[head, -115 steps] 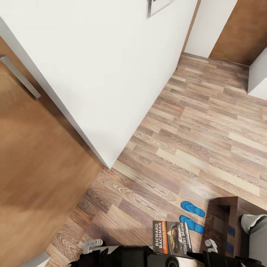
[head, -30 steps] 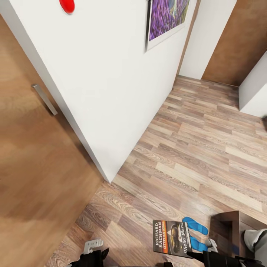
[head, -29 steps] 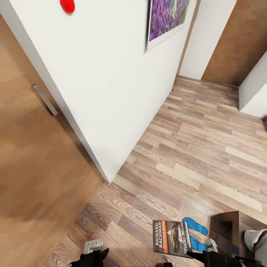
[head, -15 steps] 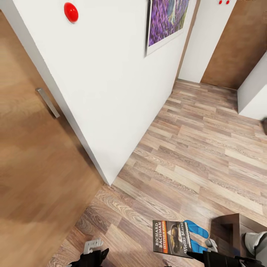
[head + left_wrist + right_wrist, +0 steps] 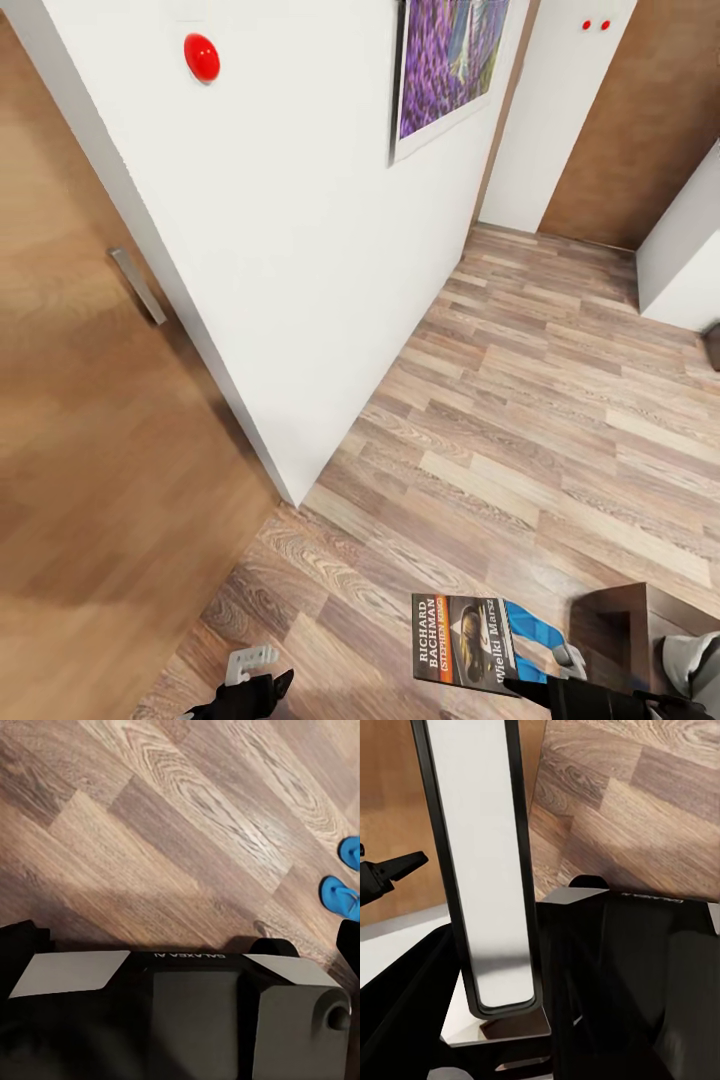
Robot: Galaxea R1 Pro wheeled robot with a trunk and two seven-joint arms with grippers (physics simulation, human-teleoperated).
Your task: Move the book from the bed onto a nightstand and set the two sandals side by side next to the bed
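Right gripper [image 5: 545, 688], at the near right, is pinching the book [image 5: 464, 639] by its near edge, holding it level above the plank floor [image 5: 520, 420], presumably for carrying to a nightstand. In the right wrist view the book [image 5: 480, 870] is sitting edge-on between the fingers. Left gripper [image 5: 262, 684] is hanging near left; whether it is spread I cannot tell. Two blue sandals [image 5: 341, 881] are lying side by side on the floor, one [image 5: 535, 632] peeking out right of the book.
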